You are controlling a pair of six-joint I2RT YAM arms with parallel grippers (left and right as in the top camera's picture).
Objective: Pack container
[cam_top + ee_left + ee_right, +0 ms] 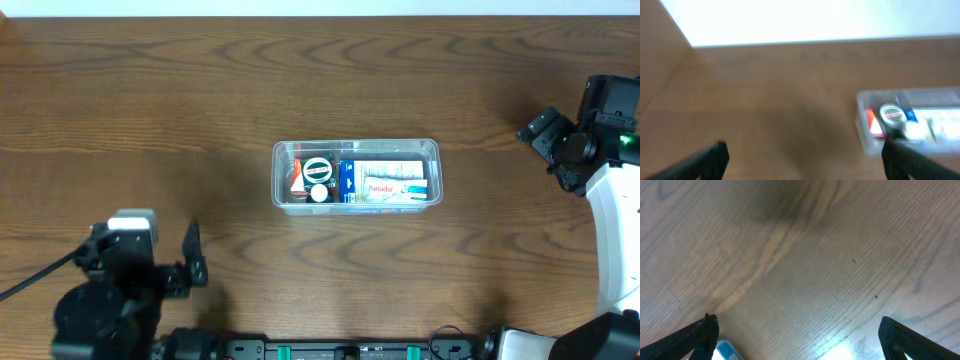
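The container [355, 144] is a clear plastic tub in the middle of the table. It holds a white and blue medicine box [392, 182], a round green-lidded tin [317, 168] and a red and white item [298, 180]. My left gripper [145, 248] is at the front left, well short of the tub, and stands open. In the left wrist view the container [863, 131] lies ahead to the right, and the gripper [802, 160] holds nothing. My right gripper [548, 145] hangs at the far right, open. In the right wrist view it [800, 337] is over bare wood.
The brown wooden table [150, 110] stretches on all sides of the tub. Its far edge [815, 44] meets a white surface in the left wrist view. A small blue-edged thing [727, 351] shows beside the right gripper's left finger; I cannot tell what it is.
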